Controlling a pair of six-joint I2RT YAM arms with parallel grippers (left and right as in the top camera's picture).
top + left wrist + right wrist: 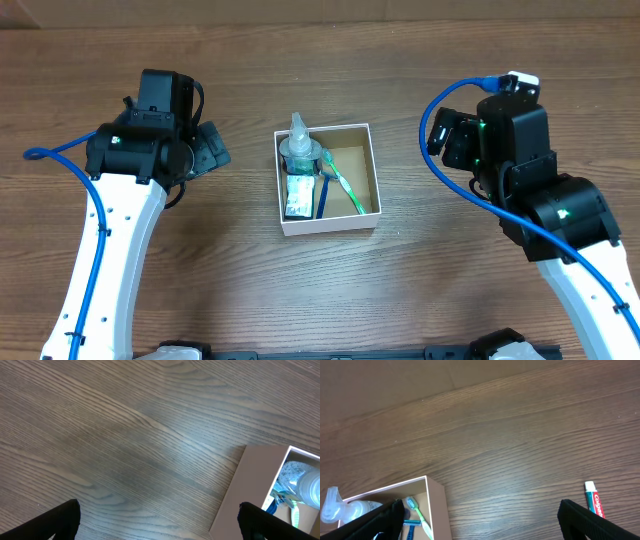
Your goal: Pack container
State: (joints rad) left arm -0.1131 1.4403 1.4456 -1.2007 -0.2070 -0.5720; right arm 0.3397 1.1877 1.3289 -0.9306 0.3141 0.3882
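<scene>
The container (328,224) sits mid-table, a square white-walled box with a brown inside. In it are a clear bottle (299,150), a green toothbrush (345,188), a blue razor (322,197) and a small sachet (295,195). My left gripper (212,150) is open and empty over bare wood left of the container (250,485). My right gripper (447,140) is open and empty to the right of the container (439,510). A red-and-white toothpaste tube (592,500) lies on the table by my right finger; it is hidden in the overhead view.
The wooden table (320,290) runs all around the container. Blue cables loop off both arms. In the right wrist view the toothbrush (420,517) and the bottle (340,507) show inside the box.
</scene>
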